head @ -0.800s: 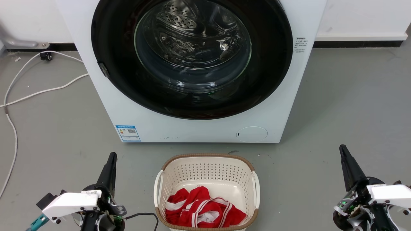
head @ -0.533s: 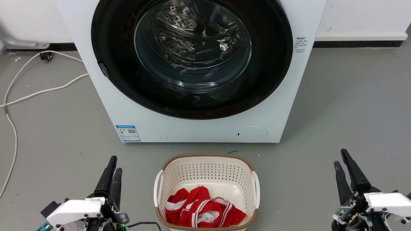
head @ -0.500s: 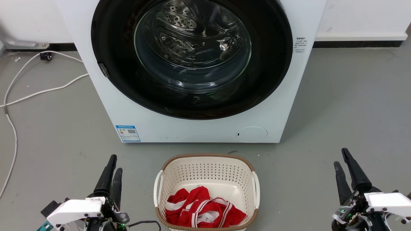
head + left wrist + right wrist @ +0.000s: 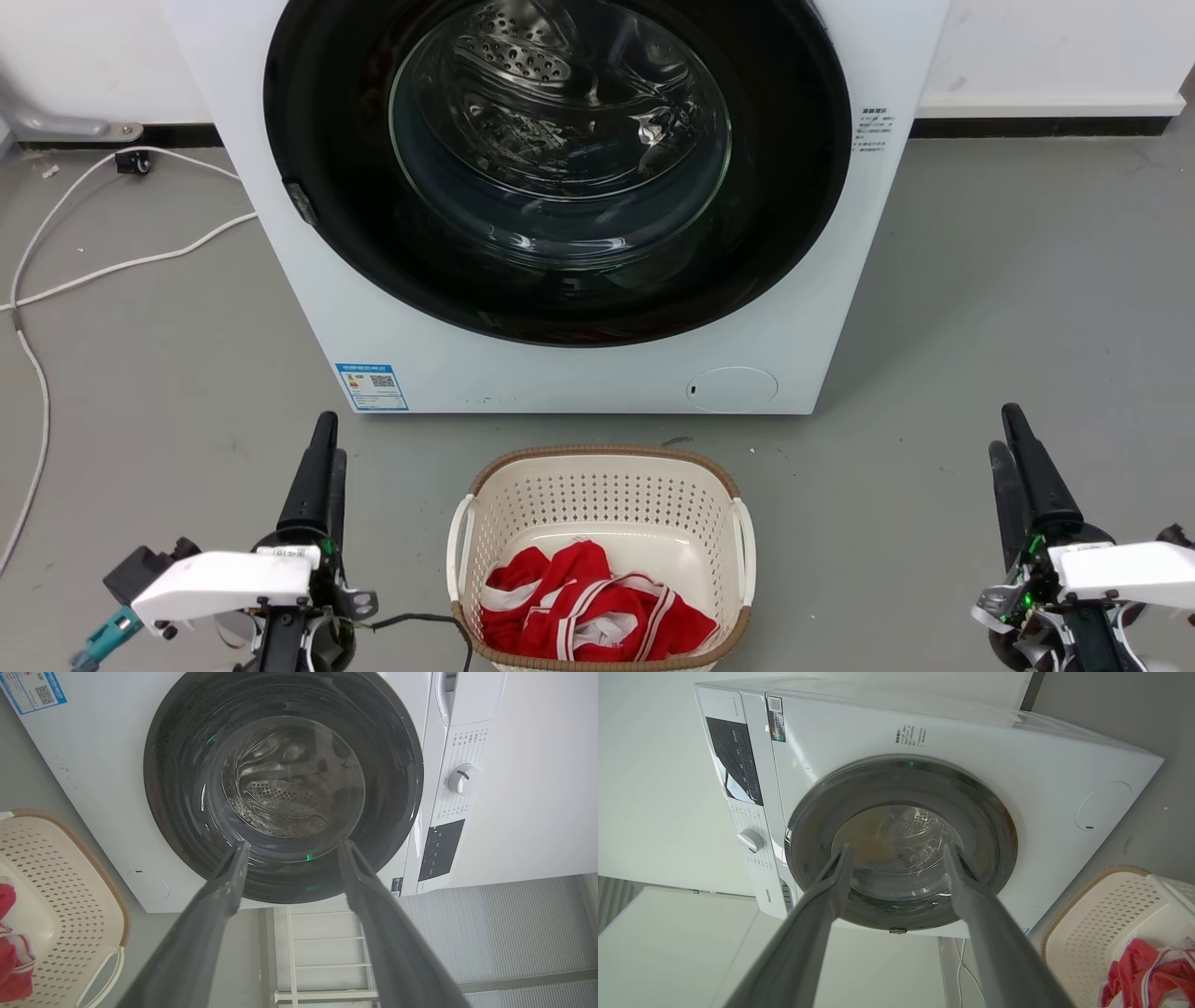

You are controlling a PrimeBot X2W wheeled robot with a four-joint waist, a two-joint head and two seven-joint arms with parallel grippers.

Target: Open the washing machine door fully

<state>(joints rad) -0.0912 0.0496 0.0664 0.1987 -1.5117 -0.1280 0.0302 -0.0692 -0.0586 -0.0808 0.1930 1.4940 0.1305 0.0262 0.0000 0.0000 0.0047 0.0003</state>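
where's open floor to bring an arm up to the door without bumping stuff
Widest bare floor lies right of the washing machine, ahead of the right pincer. A smaller patch runs between left pincer and blue label. Crowded: basket close before the machine's front, white cables far left.

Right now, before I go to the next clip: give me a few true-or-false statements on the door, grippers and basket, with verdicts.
1. The washing machine door lies shut against the washing machine. True.
2. The left gripper grips the door's rim. False: it hovers open above the floor, short of the machine.
3. The laundry basket holds red-and-white cloth. True.
4. The basket stands right of the machine. False: it stands in front of it, between the grippers.
5. The right gripper is open and empty. True.
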